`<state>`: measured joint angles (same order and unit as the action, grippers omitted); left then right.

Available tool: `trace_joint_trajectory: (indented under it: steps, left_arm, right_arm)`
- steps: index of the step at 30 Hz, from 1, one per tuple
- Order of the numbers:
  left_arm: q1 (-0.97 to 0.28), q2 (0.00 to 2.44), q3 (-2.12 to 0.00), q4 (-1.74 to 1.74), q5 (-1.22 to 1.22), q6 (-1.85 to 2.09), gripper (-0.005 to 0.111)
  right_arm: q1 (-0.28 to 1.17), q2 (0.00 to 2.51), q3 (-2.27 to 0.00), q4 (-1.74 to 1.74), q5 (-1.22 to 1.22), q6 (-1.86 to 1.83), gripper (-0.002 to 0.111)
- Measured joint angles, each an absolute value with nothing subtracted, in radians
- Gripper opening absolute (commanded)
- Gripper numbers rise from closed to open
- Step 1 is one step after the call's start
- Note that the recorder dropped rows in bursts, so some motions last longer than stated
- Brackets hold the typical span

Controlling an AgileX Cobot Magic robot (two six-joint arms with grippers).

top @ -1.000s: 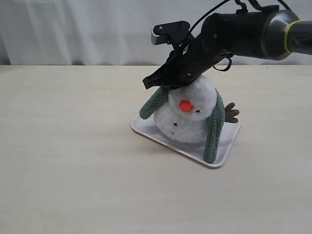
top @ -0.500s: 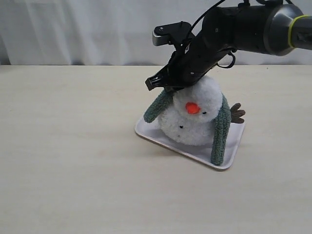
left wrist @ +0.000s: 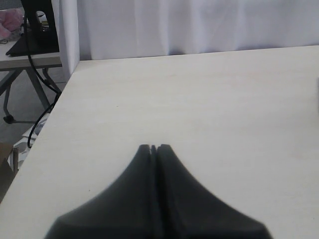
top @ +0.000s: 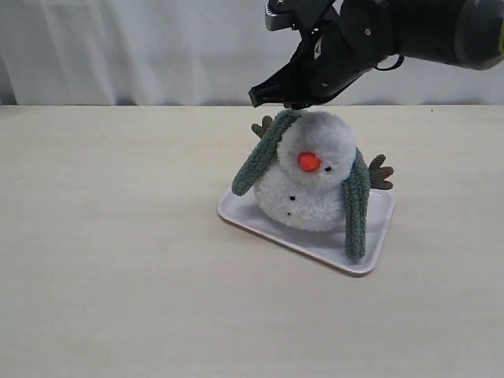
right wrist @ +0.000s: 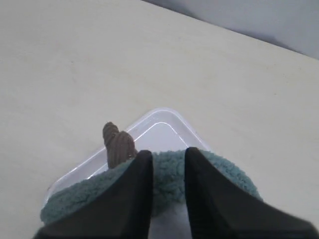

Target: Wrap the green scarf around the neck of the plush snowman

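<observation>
No text, label, brand, number or sign can be read in any of the three views.

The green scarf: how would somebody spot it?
On the pale table sits a white tray holding the plush snowman. The green scarf drapes behind its head, hanging down both sides. It is the only fuzzy green thing there.
</observation>
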<state>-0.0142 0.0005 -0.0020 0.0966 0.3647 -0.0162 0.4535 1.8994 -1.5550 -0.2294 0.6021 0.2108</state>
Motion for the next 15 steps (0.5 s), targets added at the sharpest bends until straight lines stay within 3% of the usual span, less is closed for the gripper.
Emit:
trace_joint_trajectory:
  steps: [5, 10, 15]
  left_arm:
    - [-0.014, 0.000, -0.002, 0.097, 0.365, -0.016, 0.000]
    - [-0.014, 0.000, -0.002, 0.097, 0.365, -0.016, 0.000]
    - [-0.014, 0.000, -0.002, 0.097, 0.365, -0.016, 0.000]
  right_arm:
    - [0.454, 1.968, -1.555, -0.279, 0.589, 0.248, 0.021]
    - [0.454, 1.985, -1.559, -0.285, 0.638, 0.245, 0.004]
    - [0.455, 1.985, -1.559, -0.279, 0.699, 0.197, 0.004]
